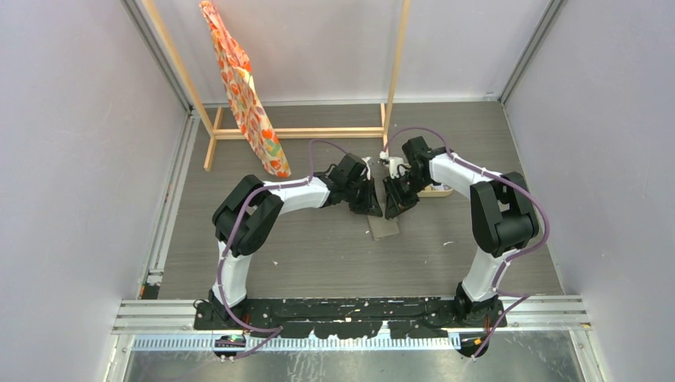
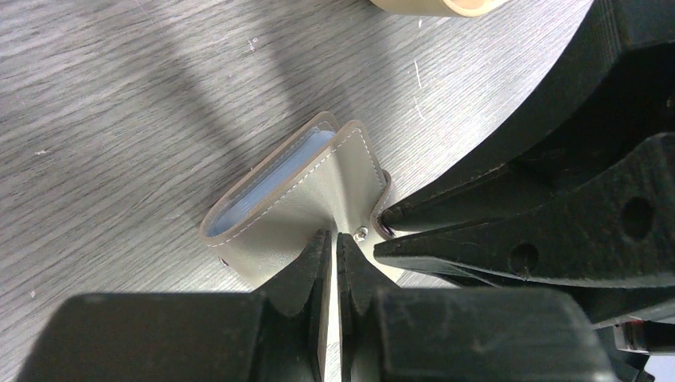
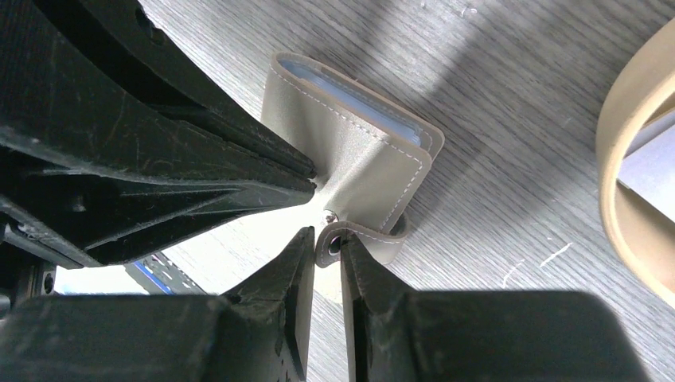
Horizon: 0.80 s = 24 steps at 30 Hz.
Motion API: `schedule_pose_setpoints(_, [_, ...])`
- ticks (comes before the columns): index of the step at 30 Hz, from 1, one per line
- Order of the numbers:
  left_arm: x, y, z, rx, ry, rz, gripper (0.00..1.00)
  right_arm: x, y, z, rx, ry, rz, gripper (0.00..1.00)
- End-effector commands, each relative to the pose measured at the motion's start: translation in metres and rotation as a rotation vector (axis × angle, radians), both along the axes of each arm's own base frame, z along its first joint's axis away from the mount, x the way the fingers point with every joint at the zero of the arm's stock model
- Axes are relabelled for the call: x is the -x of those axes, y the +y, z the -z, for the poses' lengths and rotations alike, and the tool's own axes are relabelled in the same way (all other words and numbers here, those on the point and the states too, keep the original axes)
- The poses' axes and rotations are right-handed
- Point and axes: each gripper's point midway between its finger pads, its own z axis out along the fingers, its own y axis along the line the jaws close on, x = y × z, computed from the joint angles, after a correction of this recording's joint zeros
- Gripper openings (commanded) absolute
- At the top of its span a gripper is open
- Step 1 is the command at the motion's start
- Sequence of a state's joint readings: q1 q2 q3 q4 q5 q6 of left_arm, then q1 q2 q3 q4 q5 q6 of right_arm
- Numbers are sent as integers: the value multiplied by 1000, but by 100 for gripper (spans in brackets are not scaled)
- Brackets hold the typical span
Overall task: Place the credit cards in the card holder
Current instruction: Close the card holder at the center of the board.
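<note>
The grey card holder (image 1: 384, 226) lies on the table between both grippers, partly open, with pale blue sleeves showing inside (image 2: 275, 179). My left gripper (image 2: 334, 239) is shut on an edge of the holder's grey cover (image 2: 318, 199), beside the small round stud (image 2: 360, 232). My right gripper (image 3: 326, 243) is partly open at the holder's snap strap (image 3: 358, 239), below the cover (image 3: 350, 151). In the top view the left gripper (image 1: 370, 203) and right gripper (image 1: 396, 203) meet tip to tip over the holder. No tan-gold credit cards show in any view.
The oval beige tray (image 1: 436, 189) stands just right of the right gripper; its rim shows in the right wrist view (image 3: 617, 135) and the left wrist view (image 2: 438, 6). A wooden rack (image 1: 298, 132) with an orange patterned cloth (image 1: 247, 99) stands at the back.
</note>
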State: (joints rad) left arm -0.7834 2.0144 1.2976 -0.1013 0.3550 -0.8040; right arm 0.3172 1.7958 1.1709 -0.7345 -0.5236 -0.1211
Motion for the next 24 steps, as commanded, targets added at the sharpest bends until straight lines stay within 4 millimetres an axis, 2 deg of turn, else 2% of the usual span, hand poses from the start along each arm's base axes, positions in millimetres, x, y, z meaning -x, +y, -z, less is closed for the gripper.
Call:
schedule_pose_setpoints(1, [7,3,11,-34,21,10,9,-10,5,-25,-44,-58,5,24])
schedule_pose_setpoints(8, [7,3,11,-34,23,9,9,-10,5,-24,-40,-57,11,22])
schedule_pose_setpoints(21, [7,3,12,-37,24,10,9,-8,5,-29,-51,-60,9,27])
schedule_pose_setpoints(24, [6,3,12,-37,24,9,9,-9,4,-28,-42,-60,14,23])
